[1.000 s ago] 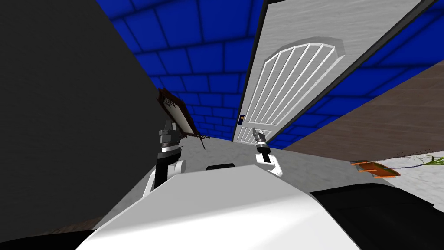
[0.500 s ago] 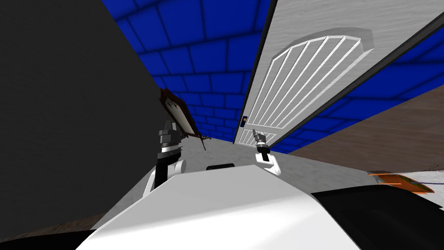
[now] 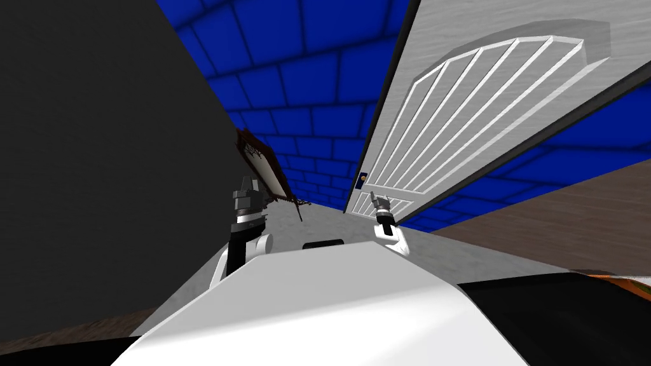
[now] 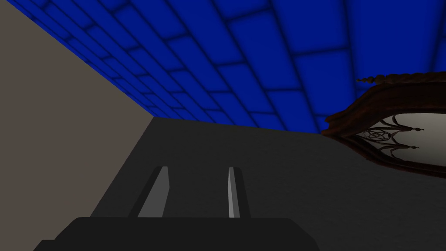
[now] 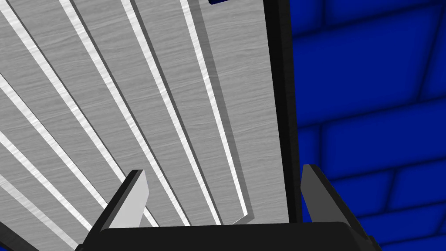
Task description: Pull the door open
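1. while the right gripper [image 3: 380,203] [image 5: 222,170] hangs close in front of the grey, wood-grained door with raised white slats [image 3: 483,95] [image 5: 109,87], its two fingers are spread wide and grip nothing.
2. seen along that hand, the door's dark side edge runs between the two fingers, right beside the right-hand one in the view.
3. the small dark blue plate with an orange knob [image 3: 362,181] sits on the door near that edge, just beyond the gripper and untouched.
4. the left gripper [image 3: 245,185] [image 4: 197,168] is raised on the robot's left, its fingers a narrow gap apart, holding nothing.
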Robot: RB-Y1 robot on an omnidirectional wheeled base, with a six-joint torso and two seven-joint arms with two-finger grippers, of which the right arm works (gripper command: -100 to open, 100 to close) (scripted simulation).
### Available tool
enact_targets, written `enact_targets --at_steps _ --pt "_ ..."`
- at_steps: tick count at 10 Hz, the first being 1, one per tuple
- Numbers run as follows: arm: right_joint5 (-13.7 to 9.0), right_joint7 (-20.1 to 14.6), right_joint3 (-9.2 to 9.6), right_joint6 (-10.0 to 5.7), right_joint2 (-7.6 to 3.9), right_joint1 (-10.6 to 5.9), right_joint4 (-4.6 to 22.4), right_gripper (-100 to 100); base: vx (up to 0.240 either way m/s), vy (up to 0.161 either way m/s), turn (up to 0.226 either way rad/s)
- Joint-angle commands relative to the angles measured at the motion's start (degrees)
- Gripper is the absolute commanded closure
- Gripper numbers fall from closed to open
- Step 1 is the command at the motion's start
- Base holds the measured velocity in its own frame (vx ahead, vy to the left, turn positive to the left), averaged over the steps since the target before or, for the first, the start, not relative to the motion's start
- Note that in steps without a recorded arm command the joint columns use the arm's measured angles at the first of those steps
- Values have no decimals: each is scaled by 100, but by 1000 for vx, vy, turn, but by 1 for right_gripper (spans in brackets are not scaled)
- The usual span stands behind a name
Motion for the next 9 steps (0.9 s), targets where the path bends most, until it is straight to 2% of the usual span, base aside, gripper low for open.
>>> enact_targets --at_steps 1,3,6,9 --pt "143 241 -142 41 59 -107 202 -100 117 -30 144" --pt "289 490 -296 60 138 -232 441 -100 143 -42 93" --pt "419 710 -433 77 218 -343 652 -100 127 -41 60" --pt "606 1028 -631 101 360 -503 958 -100 128 -50 82"
